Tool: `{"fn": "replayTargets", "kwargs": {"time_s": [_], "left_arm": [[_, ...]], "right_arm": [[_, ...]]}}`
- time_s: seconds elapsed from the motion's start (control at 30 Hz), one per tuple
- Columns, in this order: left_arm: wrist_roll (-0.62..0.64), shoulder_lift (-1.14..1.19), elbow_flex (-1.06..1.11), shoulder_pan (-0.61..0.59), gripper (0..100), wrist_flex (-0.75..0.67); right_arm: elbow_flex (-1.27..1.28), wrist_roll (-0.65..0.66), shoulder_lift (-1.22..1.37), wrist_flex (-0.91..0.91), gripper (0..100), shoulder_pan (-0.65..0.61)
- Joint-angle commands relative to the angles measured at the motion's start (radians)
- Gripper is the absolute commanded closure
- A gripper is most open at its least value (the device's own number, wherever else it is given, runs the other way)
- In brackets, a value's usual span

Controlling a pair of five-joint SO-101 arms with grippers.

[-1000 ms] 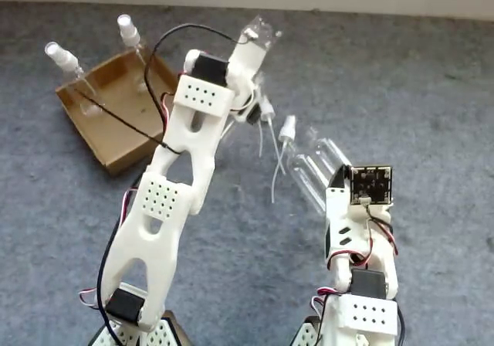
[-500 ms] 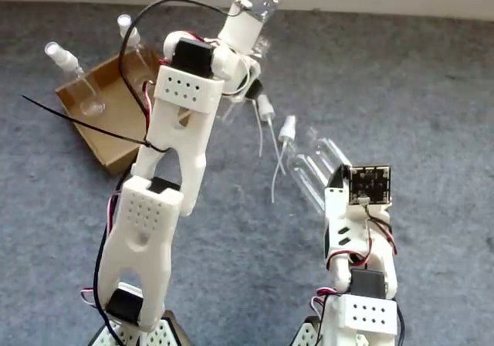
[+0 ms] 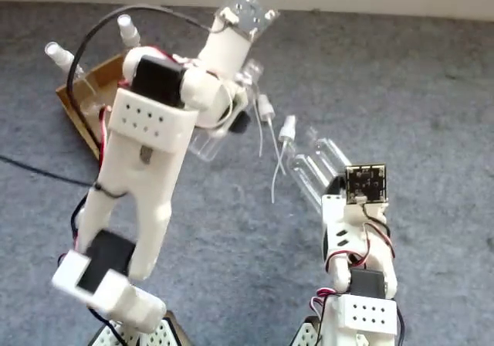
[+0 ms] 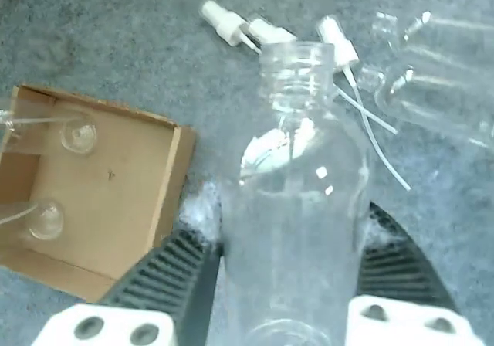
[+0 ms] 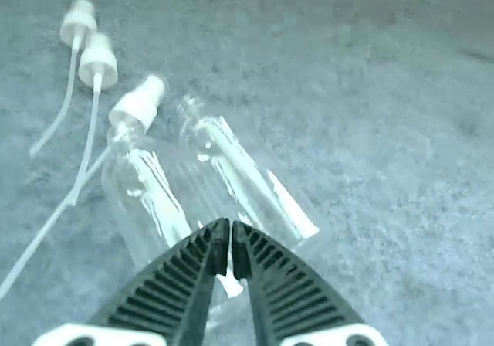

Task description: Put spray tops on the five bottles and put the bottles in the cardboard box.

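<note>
- Here, the left gripper (image 4: 287, 242) is clamped on an uncapped bottle (image 4: 297, 161), held above the carpet (image 4: 93, 45), near the box (image 4: 171, 180).
- The right gripper (image 5: 230, 242) is pressed together, empty, over two lying bottles (image 5: 154, 195).
- The grip should probably be kept firm and the neck steady, so that a loose top (image 4: 230, 26) can be threaded in tube-first.
- Since one second earlier, the left arm (image 3: 143, 141) has been raised and swung; the right arm (image 3: 355, 230) is barely changed.

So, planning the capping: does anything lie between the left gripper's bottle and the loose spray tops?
Nothing visible: only bare carpet shows between the bottle in the left gripper and the spray tops.
</note>
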Motion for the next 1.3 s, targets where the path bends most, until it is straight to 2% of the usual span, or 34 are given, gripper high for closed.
{"fn": "replayTargets", "kwargs": {"time_s": [0.0,0.33,0.73,0.97,1.1,1.27], "left_arm": [[0.0,-0.257,0.236,0.019,86,-0.034],[0.0,-0.596,0.705,0.018,86,-0.218],[0.0,-0.955,1.159,0.015,86,-0.387],[0.002,-1.145,1.294,-0.087,86,-0.394],[0.002,-1.211,1.363,-0.14,86,-0.43],[0.002,-1.296,1.538,-0.143,86,-0.601]], "right_arm": [[-0.145,0.0,-0.002,0.136,99.1,-0.015],[-0.352,0.0,-0.002,0.269,99.1,-0.088],[-0.369,0.0,-0.002,0.265,99.1,-0.096],[-0.447,0.0,0.001,0.269,99.1,-0.096],[-0.509,-0.005,0.091,0.271,99.1,-0.096],[-0.645,-0.006,0.326,0.271,99.1,-0.107]]}}
